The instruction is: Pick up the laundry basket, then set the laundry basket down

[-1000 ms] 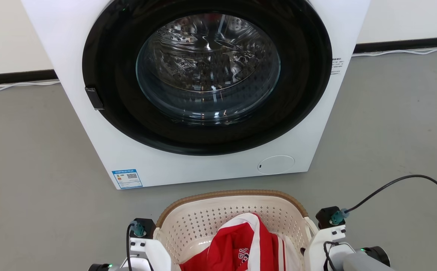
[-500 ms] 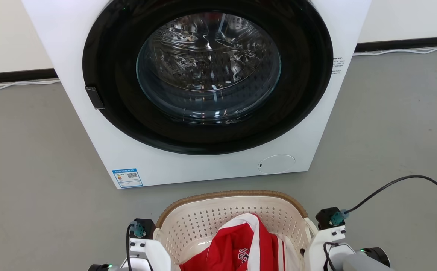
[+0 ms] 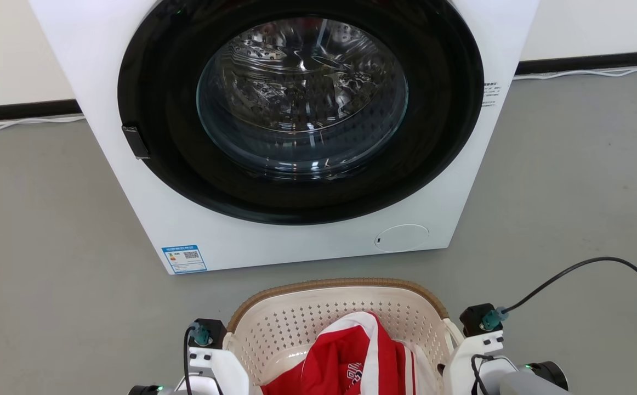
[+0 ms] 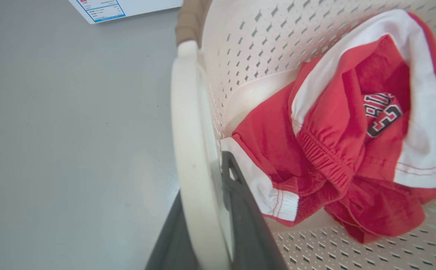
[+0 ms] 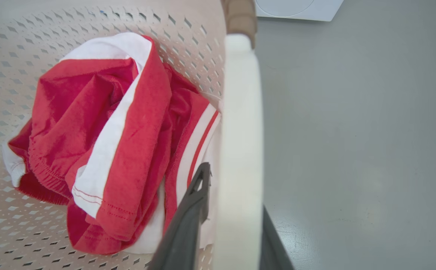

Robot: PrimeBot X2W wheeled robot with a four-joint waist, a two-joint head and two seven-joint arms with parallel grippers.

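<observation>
Far left: bare grey floor (image 3: 50,247), with a white cord along the skirting at the back.

Left gripper (image 4: 203,180): in its wrist view you have one dark finger on each side of the basket's white left handle (image 4: 191,150). The jaws pinch that handle. The inner finger sits just inside the basket wall, and its tip is close to a white cuff of the clothing.

Laundry basket (image 3: 340,284): you will find it at the bottom centre of the head view, between your two wrists and directly in front of the washing machine (image 3: 274,247). It stands apart from the machine, with a strip of floor between them. The brown rim faces the machine and the cream perforated walls are visible inside. You cannot tell from these views whether its base touches the floor.

Contents: a crumpled red garment (image 3: 346,362) with white stripes lies in the basket, with a dark printed patch showing on it.

Behind it, the machine's round glass door (image 3: 302,99) is closed in its black ring. A blue label (image 3: 185,259) is at the lower left of the front and a round flap (image 3: 402,238) at the lower right.

Right gripper (image 5: 236,187): this mirrors the left. The white right handle (image 5: 240,131) runs between the two fingers and the jaws pinch it. The inner finger is inside the basket beside the garment, and the outer one is over the floor.

Far right: a black cable (image 3: 570,269) arcs from the right wrist over the floor.
</observation>
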